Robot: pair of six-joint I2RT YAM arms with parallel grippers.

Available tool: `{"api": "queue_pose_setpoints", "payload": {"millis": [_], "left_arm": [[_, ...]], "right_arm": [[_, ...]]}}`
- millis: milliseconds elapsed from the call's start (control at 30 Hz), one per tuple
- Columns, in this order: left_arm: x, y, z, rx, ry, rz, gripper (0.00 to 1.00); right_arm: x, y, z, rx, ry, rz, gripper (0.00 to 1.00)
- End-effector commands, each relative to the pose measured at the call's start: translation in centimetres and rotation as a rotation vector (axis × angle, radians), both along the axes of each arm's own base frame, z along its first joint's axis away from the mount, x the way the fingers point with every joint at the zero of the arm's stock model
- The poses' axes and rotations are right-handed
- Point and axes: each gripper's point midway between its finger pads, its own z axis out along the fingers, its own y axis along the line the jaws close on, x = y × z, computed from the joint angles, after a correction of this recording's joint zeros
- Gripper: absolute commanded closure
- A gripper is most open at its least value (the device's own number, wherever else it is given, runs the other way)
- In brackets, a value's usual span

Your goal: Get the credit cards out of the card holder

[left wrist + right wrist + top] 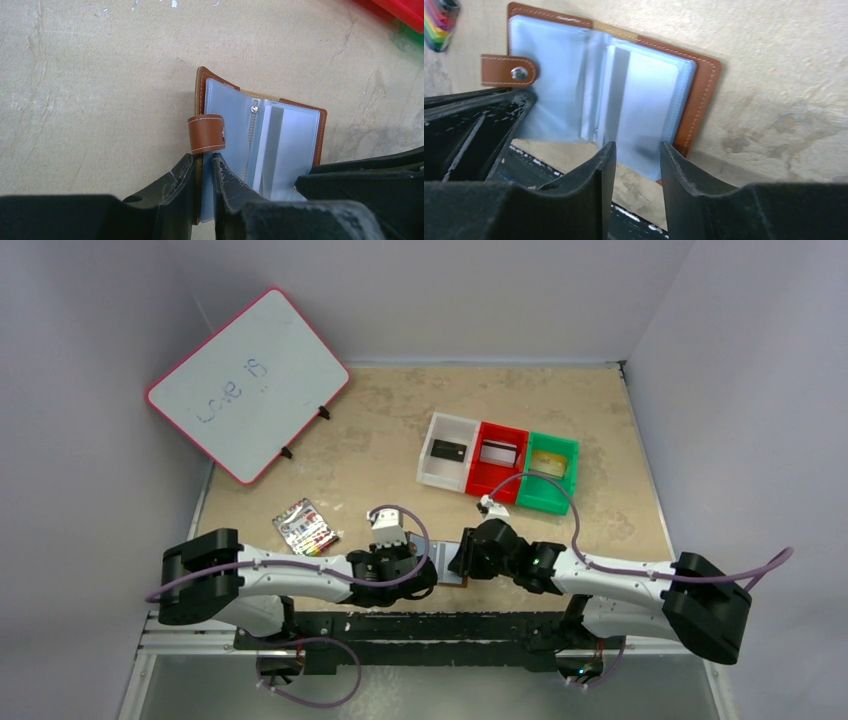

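The brown leather card holder lies open on the table between my two grippers, its bluish clear sleeves facing up. A grey credit card with a dark stripe sits inside a right-hand sleeve. My left gripper is shut on the holder's left edge, just below the snap tab, pinching leather cover and sleeve. My right gripper is open, its fingertips on either side of the sleeve's near edge, holding nothing. Three more credit cards lie in the bins: black, silvery and gold-tan.
The white bin, red bin and green bin stand in a row behind the right arm. A white pack with rainbow stripes lies left of the holder. A whiteboard leans at the back left.
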Motion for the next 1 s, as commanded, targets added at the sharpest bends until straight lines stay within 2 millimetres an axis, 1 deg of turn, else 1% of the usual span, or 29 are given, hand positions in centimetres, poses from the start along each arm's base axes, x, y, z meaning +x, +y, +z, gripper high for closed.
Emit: {"api": "queue_pose_setpoints", "payload": {"millis": [0, 100, 233, 367, 433, 500, 600, 633, 700, 800, 867, 967], "left_arm": [[-0.3, -0.2, 0.4, -0.041, -0.003, -0.015, 0.81], [-0.4, -0.3, 0.5, -0.054, -0.003, -0.028, 0.78], [-0.7, -0.6, 0.4, -0.075, 0.004, -0.046, 0.79], [-0.8, -0.8, 0.2, -0.078, 0.011, -0.054, 0.84], [-0.8, -0.8, 0.3, -0.077, 0.011, -0.058, 0.86], [-0.8, -0.8, 0.3, -0.074, 0.008, -0.057, 0.87], [-0.8, -0.7, 0.3, -0.071, 0.007, -0.054, 0.88], [-0.7, -0.6, 0.3, -0.068, 0.007, -0.052, 0.88], [-0.7, -0.6, 0.3, -0.067, 0.006, -0.052, 0.88], [-0.7, -0.6, 0.4, -0.065, 0.004, -0.049, 0.88], [-0.7, -0.5, 0.4, -0.061, 0.004, -0.046, 0.88], [-0.7, -0.4, 0.4, -0.059, 0.005, -0.044, 0.88]], "right_arm": [[1.3, -0.8, 0.7, -0.044, -0.04, -0.073, 0.59], [0.7, -0.4, 0.5, -0.028, -0.028, -0.033, 0.58], [0.7, 0.5, 0.5, 0.007, -0.031, -0.007, 0.61], [1.5, 1.0, 1.1, 0.006, -0.057, -0.017, 0.7], [1.5, 1.3, 1.3, 0.007, -0.052, -0.005, 0.71], [2.5, 1.0, 1.6, -0.023, -0.091, -0.035, 0.74], [2.9, 0.8, 1.9, -0.055, -0.098, -0.043, 0.76], [2.9, 0.7, 1.9, -0.067, -0.098, -0.043, 0.75], [3.1, 0.7, 2.1, -0.083, -0.101, -0.043, 0.66], [3.0, 1.0, 2.6, -0.068, -0.107, -0.024, 0.6], [3.0, 1.2, 2.8, -0.062, -0.109, -0.018, 0.58], [3.2, 1.1, 3.0, -0.071, -0.112, -0.025, 0.58]]}}
